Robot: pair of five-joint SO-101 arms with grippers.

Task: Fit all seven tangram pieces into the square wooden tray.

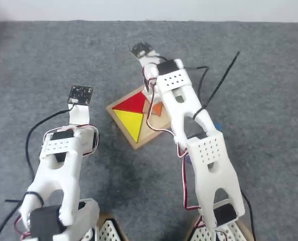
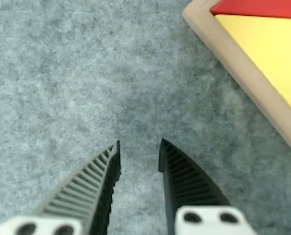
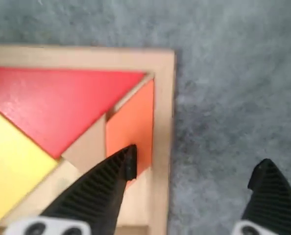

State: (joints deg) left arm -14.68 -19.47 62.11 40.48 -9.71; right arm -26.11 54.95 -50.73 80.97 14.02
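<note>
Three pieces lay in the tray point(image 1: 123, 129), set corner-on to the arms; red triangle point(image 1: 133, 103) and yellow triangle point(image 1: 131, 122) had long sides on adjoining walls, apexes toward centre; orange piece point(image 3: 133, 127) ran along a wall; right gripper point(image 3: 198, 166) spread wide, empty, straddling that wall; left gripper point(image 2: 139, 146) slightly parted, empty, over carpet point(image 2: 62, 73) beside the tray.

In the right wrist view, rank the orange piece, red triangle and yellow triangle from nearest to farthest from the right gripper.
From the right gripper:
1. Orange piece: in the tray corner, under one fingertip.
2. Red triangle: next to the orange piece, along the rim.
3. Yellow triangle: beyond the red one, bordering it.
</note>
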